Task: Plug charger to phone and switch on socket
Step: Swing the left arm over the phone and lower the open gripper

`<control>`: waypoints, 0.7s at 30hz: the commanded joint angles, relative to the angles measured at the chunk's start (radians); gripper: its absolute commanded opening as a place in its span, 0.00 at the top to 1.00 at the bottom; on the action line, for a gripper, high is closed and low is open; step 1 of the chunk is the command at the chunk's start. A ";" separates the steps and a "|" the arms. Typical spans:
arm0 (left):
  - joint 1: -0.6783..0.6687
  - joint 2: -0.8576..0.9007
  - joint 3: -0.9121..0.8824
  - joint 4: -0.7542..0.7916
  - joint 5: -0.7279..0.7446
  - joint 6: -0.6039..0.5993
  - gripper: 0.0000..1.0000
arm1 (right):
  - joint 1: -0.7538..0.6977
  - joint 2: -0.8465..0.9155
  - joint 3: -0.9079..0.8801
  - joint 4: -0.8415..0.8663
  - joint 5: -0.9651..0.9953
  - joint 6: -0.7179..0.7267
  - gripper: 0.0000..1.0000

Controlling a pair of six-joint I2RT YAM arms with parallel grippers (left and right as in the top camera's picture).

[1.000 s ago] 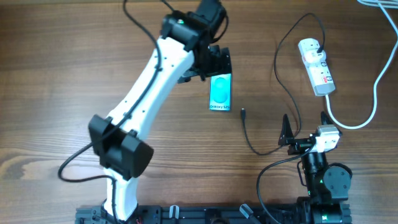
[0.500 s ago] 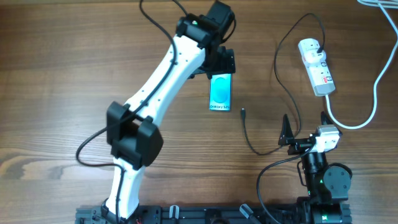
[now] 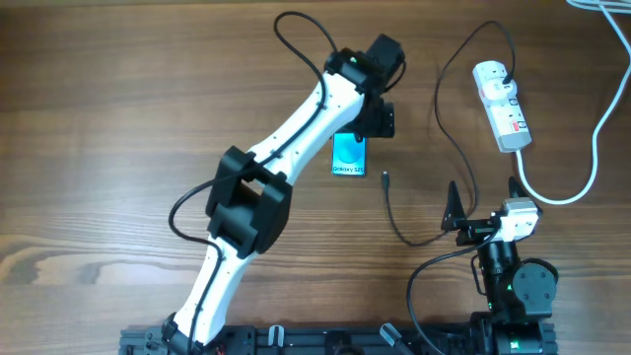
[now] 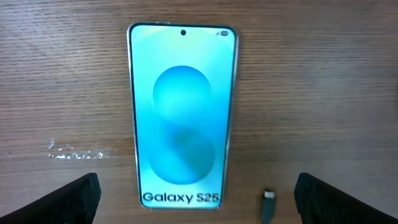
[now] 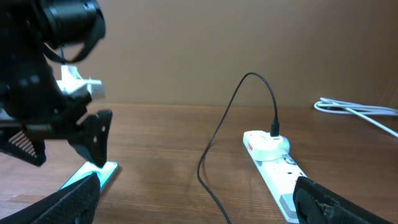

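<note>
The phone (image 3: 348, 159) lies flat with its cyan screen lit; in the left wrist view (image 4: 182, 115) its "Galaxy S25" text reads upright. My left gripper (image 3: 380, 118) hovers open above the phone's top right corner, holding nothing (image 4: 198, 205). The charger's black connector tip (image 3: 385, 178) lies just right of the phone's bottom edge (image 4: 268, 202), apart from it. Its thin black cable (image 3: 441, 108) loops to a white plug head (image 3: 490, 71) seated in the socket (image 3: 503, 113). My right gripper (image 3: 483, 202) is open and empty at the near right, well short of the socket (image 5: 277, 163).
The socket's thick white cord (image 3: 592, 148) loops right and runs off the far right corner. The black cable's slack (image 3: 404, 235) lies between the phone and my right arm. Bare wooden table (image 3: 118, 118) spreads to the left.
My left arm has swung to the right, carrying its gripper from over the phone's top left to over its top right. The phone, cable and right arm have not moved.
</note>
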 commanded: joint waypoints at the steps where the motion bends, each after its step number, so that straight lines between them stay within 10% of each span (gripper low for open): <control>1: 0.007 0.051 0.018 0.007 -0.051 0.019 0.00 | 0.008 -0.005 -0.001 0.002 -0.001 0.007 0.00; 21: 0.035 0.129 0.017 0.020 0.047 0.099 0.00 | 0.008 -0.005 -0.001 0.002 -0.001 0.007 0.00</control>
